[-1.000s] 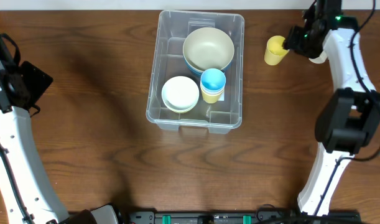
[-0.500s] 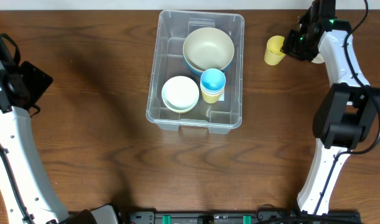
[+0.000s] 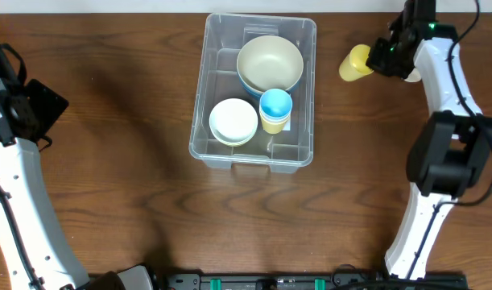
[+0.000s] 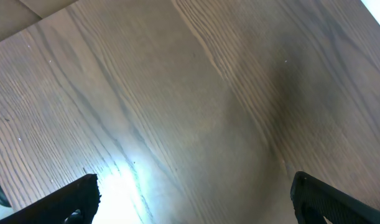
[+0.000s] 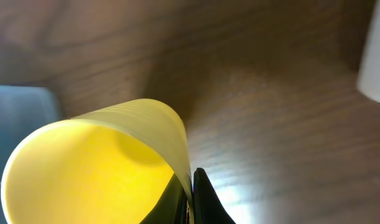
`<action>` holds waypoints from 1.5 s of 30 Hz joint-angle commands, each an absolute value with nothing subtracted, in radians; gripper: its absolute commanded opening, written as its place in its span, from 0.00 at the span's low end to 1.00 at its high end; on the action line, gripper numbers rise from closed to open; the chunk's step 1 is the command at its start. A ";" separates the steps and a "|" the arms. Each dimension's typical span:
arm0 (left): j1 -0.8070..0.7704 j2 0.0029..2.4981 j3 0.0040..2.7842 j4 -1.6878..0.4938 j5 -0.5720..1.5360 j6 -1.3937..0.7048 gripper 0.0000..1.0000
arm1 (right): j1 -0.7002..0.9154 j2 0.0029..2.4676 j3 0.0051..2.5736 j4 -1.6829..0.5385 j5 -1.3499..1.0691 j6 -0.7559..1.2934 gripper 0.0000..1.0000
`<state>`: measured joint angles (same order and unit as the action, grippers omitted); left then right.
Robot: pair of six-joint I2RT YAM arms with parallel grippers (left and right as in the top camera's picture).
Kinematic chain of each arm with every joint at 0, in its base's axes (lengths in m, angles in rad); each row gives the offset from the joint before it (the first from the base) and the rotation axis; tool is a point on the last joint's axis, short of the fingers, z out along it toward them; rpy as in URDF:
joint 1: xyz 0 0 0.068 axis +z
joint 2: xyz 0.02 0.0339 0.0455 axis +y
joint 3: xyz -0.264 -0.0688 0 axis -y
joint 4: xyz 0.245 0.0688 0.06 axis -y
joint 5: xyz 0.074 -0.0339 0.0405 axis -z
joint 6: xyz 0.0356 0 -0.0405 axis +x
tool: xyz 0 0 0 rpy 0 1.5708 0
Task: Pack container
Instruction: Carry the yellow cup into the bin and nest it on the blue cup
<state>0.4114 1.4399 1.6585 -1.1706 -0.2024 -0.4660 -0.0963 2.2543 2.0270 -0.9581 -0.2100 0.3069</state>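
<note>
Pinching one thin wall of the yellow cup (image 5: 96, 168) with the right jaws, to the right of the container (image 3: 199, 97) and apart from it, itself mid-counter (image 3: 109, 177) and already holding a cream bowl (image 3: 270, 63), a white bowl (image 3: 233, 121) and a blue cup (image 3: 276, 105) stacked on another. Risking a swing or slip from so narrow a hold; risking a knock on the rim, or a topple onto the stacked cups. With the left jaws spread wide over bare wood, no help from that side
</note>
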 commanded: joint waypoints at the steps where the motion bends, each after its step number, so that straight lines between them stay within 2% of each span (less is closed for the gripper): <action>1: 0.416 1.440 1.672 -1.174 -0.214 -0.453 0.98 | -0.028 2.050 2.042 -0.995 -0.214 0.291 0.01; 9: 0.416 1.440 1.672 -1.174 -0.214 -0.453 0.98 | 0.194 1.854 2.042 -1.176 -0.209 0.137 0.01; 16: 0.416 1.440 1.672 -1.174 -0.214 -0.453 0.98 | 0.340 1.869 2.033 -1.279 -0.206 0.110 0.01; 33: 0.416 1.440 1.672 -1.174 -0.214 -0.453 0.98 | 0.373 1.989 2.031 -1.256 -0.157 0.111 0.02; 34: 0.416 1.440 1.672 -1.174 -0.214 -0.453 0.98 | 0.373 1.990 2.031 -1.257 -0.157 0.111 0.07; 35: 0.416 1.440 1.672 -1.174 -0.214 -0.453 0.98 | 0.374 1.990 2.031 -1.258 -0.157 0.110 0.16; 38: 0.416 1.440 1.672 -1.174 -0.214 -0.453 0.98 | 0.374 1.990 2.031 -1.258 -0.157 0.110 0.55; 39: 0.416 1.440 1.672 -1.174 -0.214 -0.453 0.98 | 0.374 1.990 2.031 -1.254 -0.157 0.110 0.63; 43: 0.416 1.440 1.672 -1.174 -0.214 -0.453 0.98 | 0.358 1.990 2.035 -1.213 -0.120 0.113 0.67; 45: 0.416 1.440 1.672 -1.174 -0.214 -0.453 0.98 | 0.325 1.990 2.043 -1.180 -0.101 0.146 0.73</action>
<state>0.4114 1.4399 1.6585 -1.1709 -0.2024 -0.4660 0.3614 1.9896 2.0315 -1.2030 -0.1429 0.1246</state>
